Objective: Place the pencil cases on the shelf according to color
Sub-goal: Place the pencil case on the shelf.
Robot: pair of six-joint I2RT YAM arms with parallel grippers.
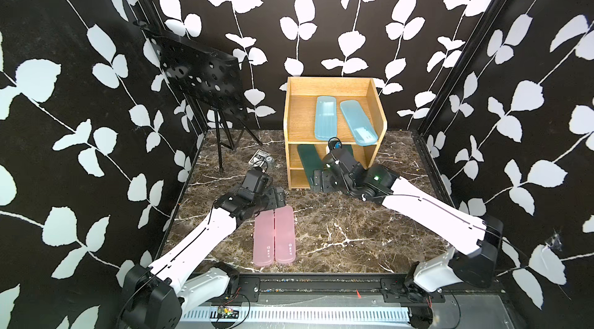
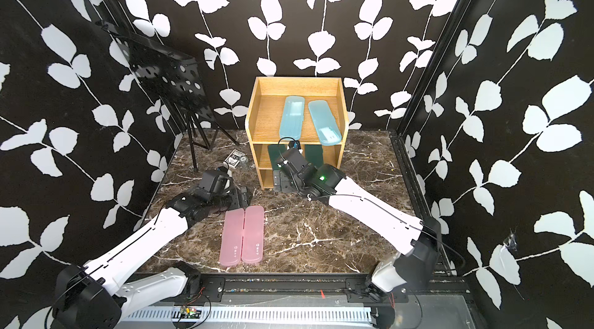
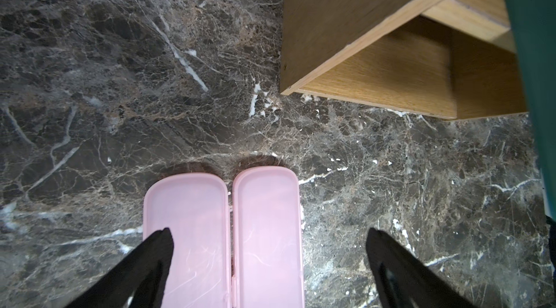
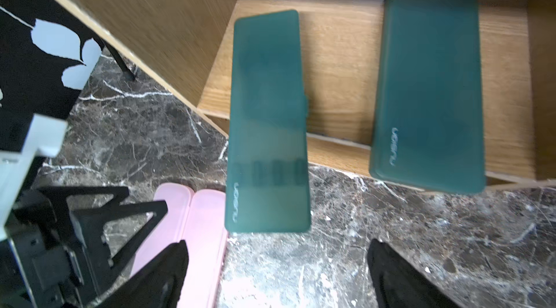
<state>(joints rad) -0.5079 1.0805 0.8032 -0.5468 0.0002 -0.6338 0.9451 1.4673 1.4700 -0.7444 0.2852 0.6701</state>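
1. Right wrist view: the right gripper [image 4: 276, 244] has its two black fingers [image 4: 168, 267] spread wide, and nothing sits between them.
2. It holds nothing. It hangs just in front of the first green pencil case [image 4: 267, 126], and I cannot see it touching that case.
3. That case lies on the middle board of the shelf [image 4: 340, 60]. Its front end sticks out over the table [image 4: 421, 246].
4. The second green pencil case [image 4: 427, 81] lies on the same board, beside the first one but apart from it. Its end sticks out a little too.
5. In both top views the blue pencil cases [image 1: 325, 117] lie side by side on the top board of the shelf.
6. The pink pencil cases [image 1: 284, 234] lie flat on the table in front of the shelf, side by side and touching.
7. Left wrist view: the left gripper [image 3: 269, 231] is spread wide too, over one end of the pink pencil cases. It pinches nothing. One fingertip shows over a pink case, but I cannot tell if it touches.
8. A small card box [image 1: 261, 158] lies on the table between the shelf and a black stand [image 1: 199, 80].
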